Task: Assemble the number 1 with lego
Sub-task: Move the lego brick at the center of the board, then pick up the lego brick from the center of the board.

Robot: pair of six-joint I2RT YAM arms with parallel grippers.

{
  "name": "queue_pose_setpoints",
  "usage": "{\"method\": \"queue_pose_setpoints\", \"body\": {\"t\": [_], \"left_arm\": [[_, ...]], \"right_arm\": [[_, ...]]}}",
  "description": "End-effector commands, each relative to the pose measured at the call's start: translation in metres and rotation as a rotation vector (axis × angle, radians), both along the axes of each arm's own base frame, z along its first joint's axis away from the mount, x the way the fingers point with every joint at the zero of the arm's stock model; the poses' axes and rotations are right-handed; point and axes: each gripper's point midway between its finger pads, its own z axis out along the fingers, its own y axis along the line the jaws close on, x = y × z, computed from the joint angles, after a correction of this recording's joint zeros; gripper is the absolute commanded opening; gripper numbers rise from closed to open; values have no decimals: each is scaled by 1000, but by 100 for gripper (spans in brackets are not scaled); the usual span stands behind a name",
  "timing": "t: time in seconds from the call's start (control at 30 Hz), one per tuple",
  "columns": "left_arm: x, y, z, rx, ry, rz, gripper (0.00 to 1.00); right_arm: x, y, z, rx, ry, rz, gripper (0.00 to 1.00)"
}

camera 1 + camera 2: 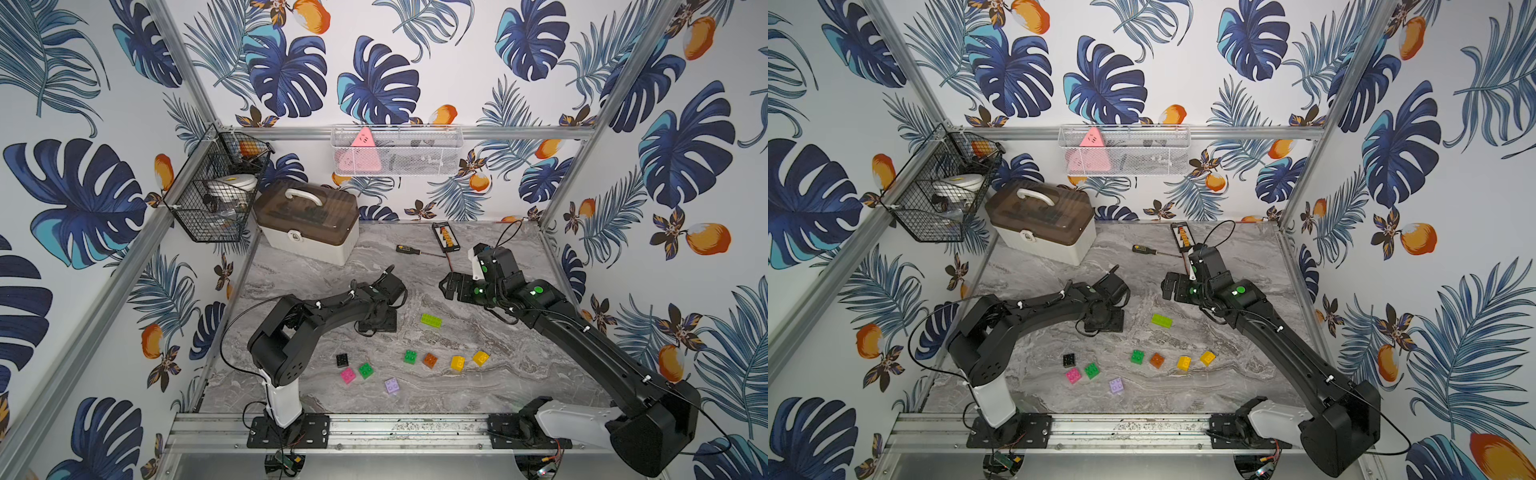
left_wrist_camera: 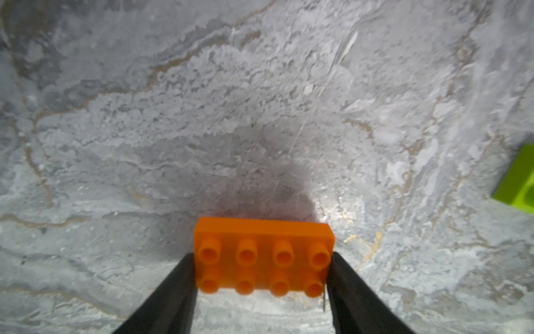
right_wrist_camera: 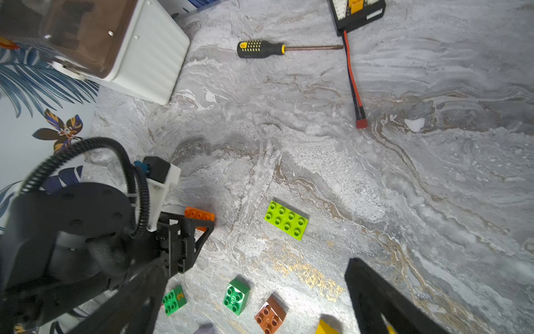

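Observation:
My left gripper (image 2: 261,260) is shut on a long orange lego brick (image 2: 263,243), one black finger against each short end, studs facing the camera. The right wrist view shows that orange brick (image 3: 199,214) low over the marble; whether it touches I cannot tell. A long lime brick (image 1: 431,320) lies a little to its right. Nearer the front lie square black (image 1: 342,360), pink (image 1: 347,376), green (image 1: 365,370), lilac (image 1: 392,385), green (image 1: 410,356), brown (image 1: 430,360) and yellow (image 1: 457,362) bricks. My right gripper (image 1: 446,286) hangs open and empty behind the lime brick.
A brown-lidded white toolbox (image 1: 307,224) stands at the back left. A screwdriver (image 1: 405,249), a black-and-orange charging board and a red cable (image 3: 354,86) lie at the back. A black wire basket (image 1: 216,187) hangs on the left wall.

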Motion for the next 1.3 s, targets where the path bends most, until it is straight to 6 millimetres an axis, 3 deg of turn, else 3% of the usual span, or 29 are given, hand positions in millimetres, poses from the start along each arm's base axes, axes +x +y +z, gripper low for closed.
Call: {"method": "queue_pose_setpoints", "body": {"t": [0.0,0.27,0.47,0.7,0.87,0.97,1.13,1.27], "left_arm": [[-1,0,2,-9,8,32,78],[-2,1,12,-25,1,50,99],[-1,3,65,-100,-102,61,99],[-39,28,138,-271,-284,-22,99],[-74,52,177,-301,-419,-127,99],[-92,52,196,-344,-444,-207,99],[-114,67,234,-385,-568,-240,99],[-123,74,242,-383,-611,-259,99]], "right_arm": [[-1,-2,-2,-13,-2,3,100],[-10,-6,-27,-50,110,-17,100],[-37,8,-58,9,282,-54,98],[-75,55,-94,-78,340,-86,88],[-91,78,-119,-176,392,-139,81],[-98,96,-129,-202,413,-147,78],[-106,107,-154,-230,472,-162,65],[-103,111,-160,-240,477,-173,53]]}}
